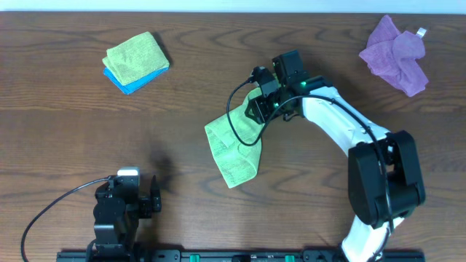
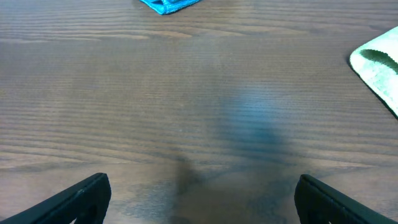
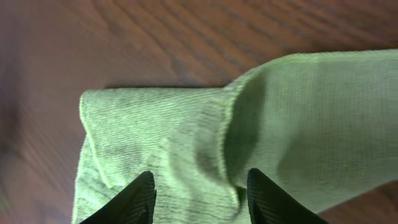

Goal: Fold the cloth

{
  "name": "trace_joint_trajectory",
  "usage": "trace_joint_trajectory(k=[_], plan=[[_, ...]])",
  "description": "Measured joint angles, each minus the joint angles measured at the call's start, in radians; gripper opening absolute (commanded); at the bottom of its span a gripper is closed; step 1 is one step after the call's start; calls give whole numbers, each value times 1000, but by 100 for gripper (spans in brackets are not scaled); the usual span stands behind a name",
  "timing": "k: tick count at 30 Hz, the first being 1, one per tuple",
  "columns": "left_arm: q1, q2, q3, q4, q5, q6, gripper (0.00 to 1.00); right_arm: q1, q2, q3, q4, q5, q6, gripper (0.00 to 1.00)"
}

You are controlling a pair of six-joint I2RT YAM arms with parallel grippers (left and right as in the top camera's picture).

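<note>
The light green cloth point(image 1: 237, 149) lies partly folded at the table's middle, its upper right corner raised toward my right gripper point(image 1: 262, 108). In the right wrist view the cloth point(image 3: 186, 124) fills the frame with a fold running between the fingers; the right gripper point(image 3: 199, 199) is closing on a bunched layer of it. My left gripper point(image 1: 135, 191) rests near the front left edge, open and empty point(image 2: 202, 199), well away from the cloth, whose edge shows at the right of the left wrist view point(image 2: 379, 68).
A folded yellow-green cloth on a blue one point(image 1: 136, 62) sits at the back left; the blue corner shows in the left wrist view point(image 2: 168, 5). A crumpled purple cloth point(image 1: 397, 54) lies at the back right.
</note>
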Motion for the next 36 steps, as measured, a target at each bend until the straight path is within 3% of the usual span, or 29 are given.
trace_joint_trajectory(k=[18,21,26,36], plan=[[0,0,0,0,0,0,95,-2,54,0,19,-40,-11,45],[0,0,0,0,0,0,95,-1,70,0,19,-53,-14,34],[0,0,0,0,0,0,95,3,90,0,22,-64,-10,1],[0,0,0,0,4,0,95,-1,27,0,-22,-68,45,1]])
